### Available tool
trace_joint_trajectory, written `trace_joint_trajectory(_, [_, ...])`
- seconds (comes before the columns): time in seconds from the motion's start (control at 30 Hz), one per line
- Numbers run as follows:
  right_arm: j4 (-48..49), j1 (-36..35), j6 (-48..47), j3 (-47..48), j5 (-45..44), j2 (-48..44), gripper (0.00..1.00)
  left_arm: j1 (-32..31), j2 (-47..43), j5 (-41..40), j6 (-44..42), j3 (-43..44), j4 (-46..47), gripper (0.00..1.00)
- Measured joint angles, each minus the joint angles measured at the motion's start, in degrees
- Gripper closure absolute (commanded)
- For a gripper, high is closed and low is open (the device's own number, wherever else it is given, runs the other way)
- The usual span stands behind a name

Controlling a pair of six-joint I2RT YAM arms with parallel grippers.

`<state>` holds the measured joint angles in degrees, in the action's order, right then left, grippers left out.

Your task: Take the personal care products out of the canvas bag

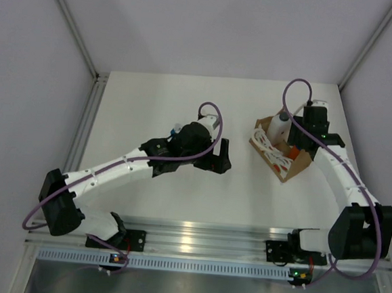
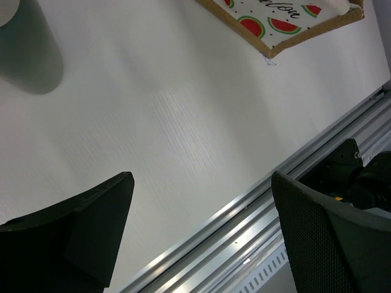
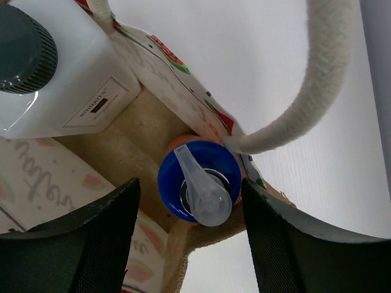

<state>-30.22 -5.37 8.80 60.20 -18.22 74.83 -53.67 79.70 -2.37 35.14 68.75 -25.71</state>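
The right gripper [image 3: 189,186] straddles the blue cap [image 3: 174,177] of the orange bottle [image 3: 183,141] inside the canvas bag [image 1: 297,169] at the overhead view's upper right, pinching or not I cannot tell; a shallow hold could slip, or lift the bag, since the wide-open left gripper [image 2: 201,180] is moving mid-frame

Bright even overhead light, soft shadows, glare on aluminium rail [image 1: 189,229]
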Motion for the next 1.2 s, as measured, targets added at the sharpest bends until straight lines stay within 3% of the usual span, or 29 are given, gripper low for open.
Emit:
trace_joint_trajectory(0.43, [0.44,2.45,-2.40,1.09,4.31,6.01,0.27,0.00,-6.27,0.00,-2.36,-6.34,-1.16,0.02])
trace_joint_trajectory(0.7, [1.03,2.93,-2.80,1.09,5.95,6.97,0.31,0.00,-7.61,-0.15,-3.76,-7.13,-1.44,0.02])
trace_joint_trajectory(0.9, [1.99,2.97,-2.82,0.74,5.38,9.42,0.51,0.00,-8.09,-0.26,-3.80,-7.61,-1.68,0.02])
trace_joint_trajectory(1.1, [4.24,3.02,-2.16,-0.39,5.20,9.05,0.78,0.00,-8.63,-0.52,-3.78,-8.46,-1.75,0.02])
trace_joint_trajectory(1.13, [4.52,3.04,-2.14,-0.63,5.20,8.87,0.89,0.00,-8.66,-0.57,-3.78,-8.50,-1.79,0.02])
trace_joint_trajectory(1.2, [4.96,3.04,-2.14,-0.94,5.27,8.68,0.98,0.00,-8.74,-0.72,-3.76,-8.72,-1.77,0.02])
